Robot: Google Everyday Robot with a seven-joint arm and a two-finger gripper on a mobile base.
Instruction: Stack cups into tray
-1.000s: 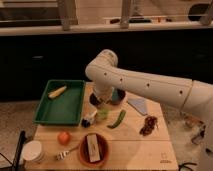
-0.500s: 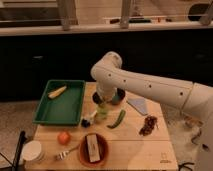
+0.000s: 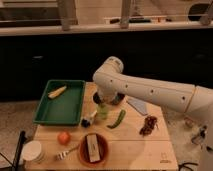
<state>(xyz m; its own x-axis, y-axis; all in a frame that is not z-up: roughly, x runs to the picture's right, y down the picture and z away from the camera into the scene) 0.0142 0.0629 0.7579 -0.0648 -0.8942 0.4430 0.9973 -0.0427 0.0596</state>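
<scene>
So the gripper (image 3: 101, 102) hangs off the right side of the green tray (image 3: 65, 107), a little way out over the wooden table (image 3: 135, 150). Its fingers are closed all the way and it's over the pale green cup (image 3: 102, 113). Honestly I can't tell if it's pinching the rim, just touching it or not touching it at all. That cup stands upright on the table, outside the tray and near its right wall. A small dark cup (image 3: 88, 120) sits between it and the tray's front right corner, also outside. The only thing inside the tray is a corn cob (image 3: 56, 92) toward the back. Further right of the tray there's a green pepper (image 3: 117, 119). In front of the tray: an orange fruit (image 3: 64, 137), a red-brown bowl (image 3: 101, 150) and a white tub (image 3: 32, 150).
</scene>
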